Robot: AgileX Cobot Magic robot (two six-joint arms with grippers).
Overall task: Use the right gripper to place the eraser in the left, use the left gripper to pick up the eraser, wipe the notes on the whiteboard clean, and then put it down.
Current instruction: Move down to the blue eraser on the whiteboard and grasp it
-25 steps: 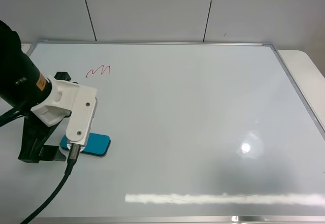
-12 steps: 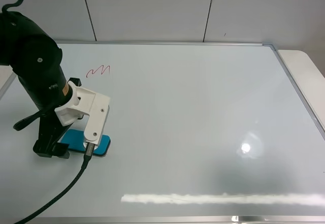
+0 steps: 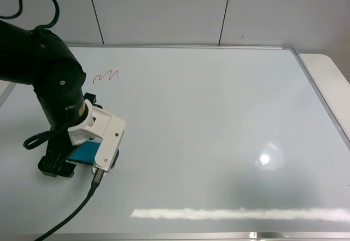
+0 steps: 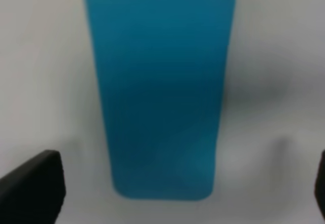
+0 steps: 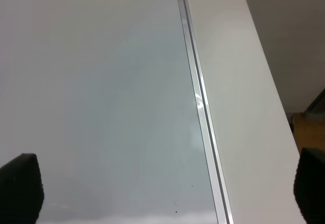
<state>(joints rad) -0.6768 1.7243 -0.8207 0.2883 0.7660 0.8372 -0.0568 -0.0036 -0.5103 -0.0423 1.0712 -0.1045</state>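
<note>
Left wrist view, teal rounded-rectangle eraser (image 4: 158, 92), smooth white whiteboard (image 4: 274, 41)

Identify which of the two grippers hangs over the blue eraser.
The left gripper: its open jaws straddle the eraser. The right gripper, also open, faces only bare whiteboard and its silver frame.

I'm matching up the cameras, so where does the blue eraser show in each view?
Exterior high: eraser lower left on the whiteboard, mostly hidden under the left arm.
Left wrist: fills the middle, between open fingers.
Right wrist: not in it.
Shared landmark: the whiteboard's white surface.
</note>
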